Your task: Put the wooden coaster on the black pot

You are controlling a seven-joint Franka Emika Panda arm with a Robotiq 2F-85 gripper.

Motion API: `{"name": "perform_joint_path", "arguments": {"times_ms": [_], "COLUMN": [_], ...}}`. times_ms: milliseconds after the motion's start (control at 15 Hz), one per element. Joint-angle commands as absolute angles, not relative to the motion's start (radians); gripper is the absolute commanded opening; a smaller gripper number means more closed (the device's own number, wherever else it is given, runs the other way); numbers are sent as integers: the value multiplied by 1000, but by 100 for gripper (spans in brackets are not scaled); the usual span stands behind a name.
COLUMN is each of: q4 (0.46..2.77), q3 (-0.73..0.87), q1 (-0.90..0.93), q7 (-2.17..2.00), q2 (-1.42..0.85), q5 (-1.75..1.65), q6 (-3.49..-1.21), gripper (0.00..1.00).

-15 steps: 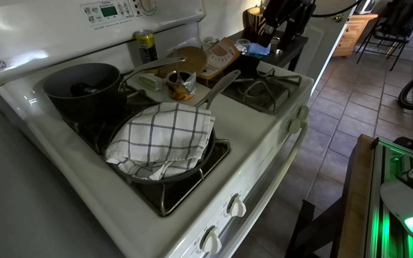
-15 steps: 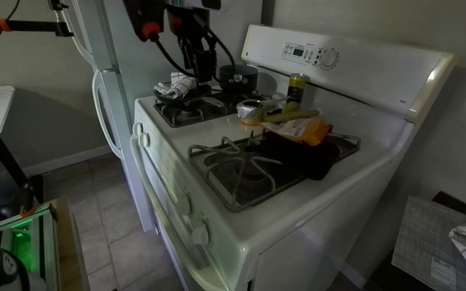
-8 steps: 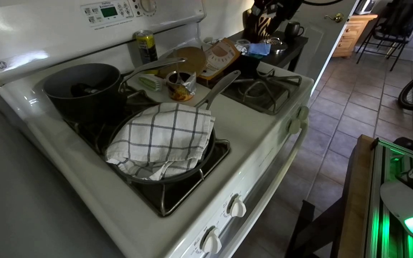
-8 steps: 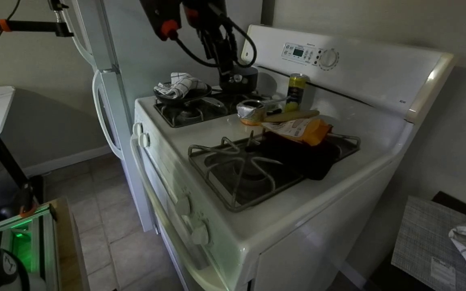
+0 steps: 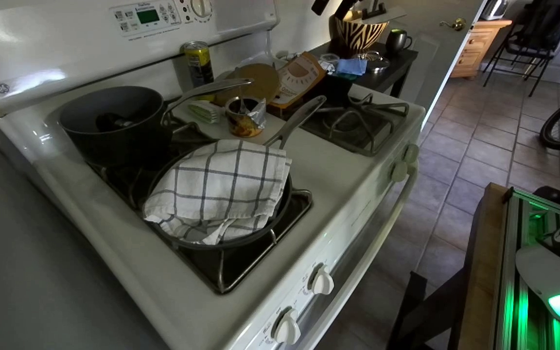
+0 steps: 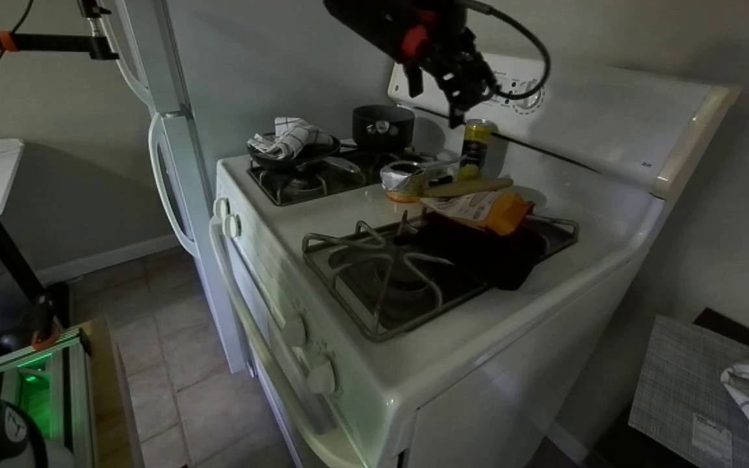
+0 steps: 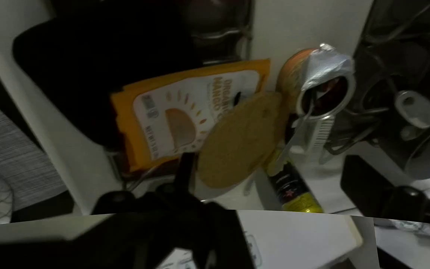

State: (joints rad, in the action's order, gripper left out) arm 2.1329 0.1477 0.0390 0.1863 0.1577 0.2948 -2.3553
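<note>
The wooden coaster [image 7: 239,142], a light brown disc, leans on an orange bag and near the foot of a can at the back of the stove. It also shows in both exterior views [image 5: 263,80] [image 6: 469,188]. The black pot [image 5: 114,146] stands on the rear burner; something dark lies inside it. It also shows in an exterior view [image 6: 383,128]. My gripper [image 7: 269,158] is open and empty, its fingers wide apart in the wrist view, with the coaster nearer the left finger. In an exterior view the gripper [image 6: 459,97] hangs above the can and coaster, apart from both.
A yellow and black can [image 6: 475,149] stands beside the coaster. The orange bag [image 7: 185,119] lies on a black cloth-like thing [image 7: 99,63]. A foil-topped cup [image 5: 244,119] with a spoon is close by. A pan with a checked cloth [image 5: 226,184] sits on the front burner.
My gripper has moved from the stove's front side back towards the can and coaster, and has tilted. The coaster and pot have not moved.
</note>
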Motion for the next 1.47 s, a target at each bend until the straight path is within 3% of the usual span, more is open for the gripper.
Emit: {"name": "perform_joint_path", "arguments": {"times_ms": [0,467,800,1067,1400], "q4": [2077,2026,1860,1724,1653], "q3": [129,121,170,172,137], "q1": [-7,-28,-72,-130,-153], "q7": [185,176,361,343,267], "q2": [106,64,-17,-131,-283], "q5": [264,271,577,564,532], "q6": [-2363,-2362,-2183,-2014,-2104], "gripper": [100,100,100,100,100]}}
